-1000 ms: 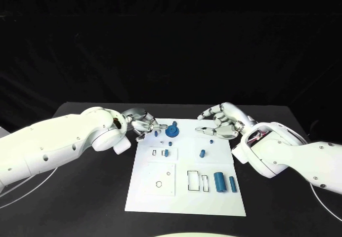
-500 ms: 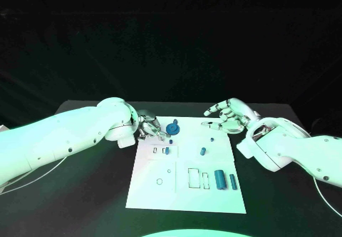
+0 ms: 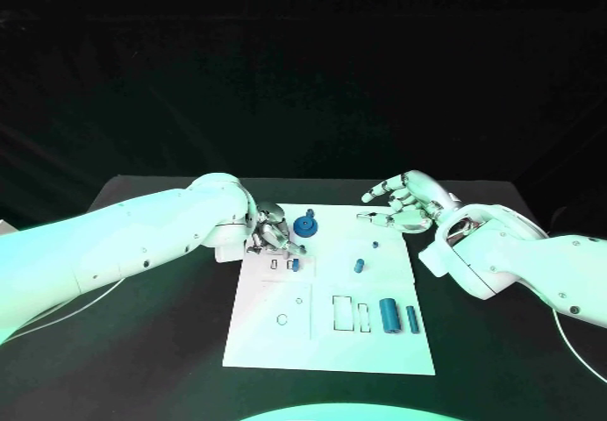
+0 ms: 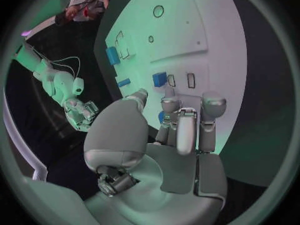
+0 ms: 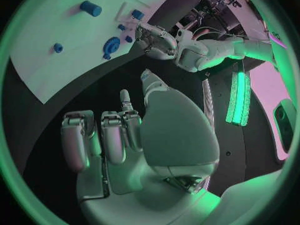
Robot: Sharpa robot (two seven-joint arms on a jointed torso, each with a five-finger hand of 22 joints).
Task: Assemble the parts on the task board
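Left hand (image 3: 271, 233) fingertips over task board (image 3: 332, 349); no writing legible.

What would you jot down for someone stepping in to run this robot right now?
Left hand: over the task board's left edge, fingers close to a small blue part beside the slots; whether it holds anything cannot be told.
Right hand: off the board's far right corner, fingers apart, holding nothing.
Parts: blue gear at the far end, small piece mid-board, two cylinders lying at the near right.
Done: little, judging by the loose pieces. Left: seat the loose parts; empty outlines remain on the near half.
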